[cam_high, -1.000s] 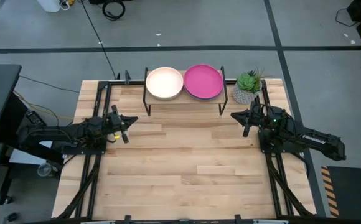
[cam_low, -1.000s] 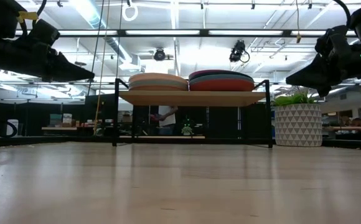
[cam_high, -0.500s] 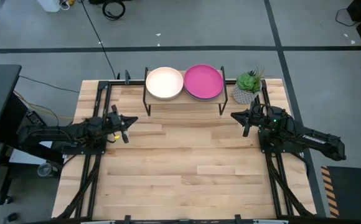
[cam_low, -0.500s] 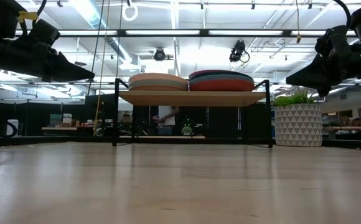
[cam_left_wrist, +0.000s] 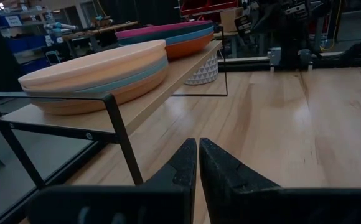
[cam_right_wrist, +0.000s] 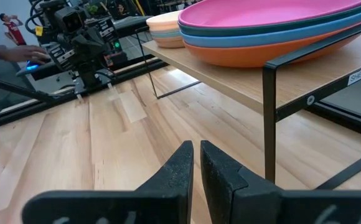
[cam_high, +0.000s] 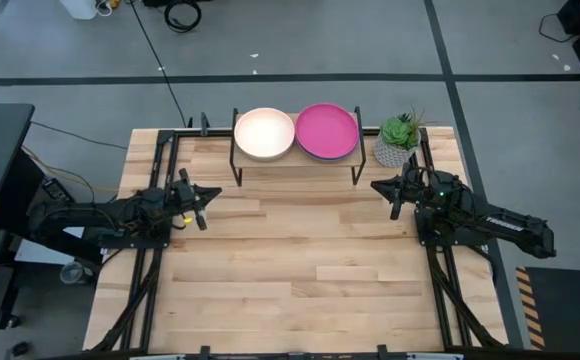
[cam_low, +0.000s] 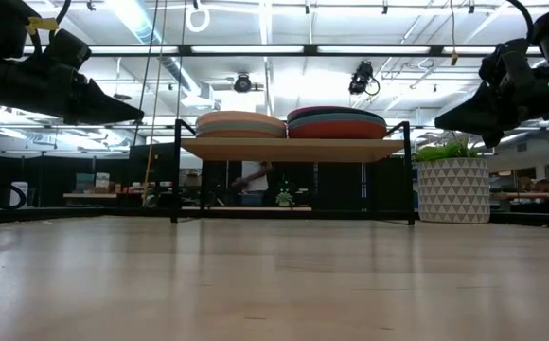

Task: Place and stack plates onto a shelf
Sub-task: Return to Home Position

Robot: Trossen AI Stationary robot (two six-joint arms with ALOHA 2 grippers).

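Your left hand (cam_left_wrist: 197,144) has its two fingers pressed together with only a sliver of gap, and it holds nothing. Your right hand (cam_right_wrist: 196,146) is closed the same way and is equally empty. Both hang above the wooden surface (cam_high: 300,270), the left one (cam_high: 213,192) near the left edge and the right one (cam_high: 375,185) near the right edge. Each points inward and slightly toward the far edge.

The low riser shelf with the light wooden top on thin black legs (cam_high: 295,164) stands between and beyond them at the middle of the far edge, its long axis running along that edge. Neither hand touches it.

All the round matte plates you can see are on it, in two stacks. The cream-topped stack (cam_high: 264,133) sits at the end nearer your left hand, with aqua and tan layers showing beneath. The magenta-topped stack (cam_high: 327,130) sits at the end nearer your right hand, over teal, blue and orange-red.

Nothing is left to carry, I judge, so any retreat should draw each hand back toward its own side edge, away from the shelf legs. On the right, also mind the potted green plant (cam_high: 398,138) at the far right corner.
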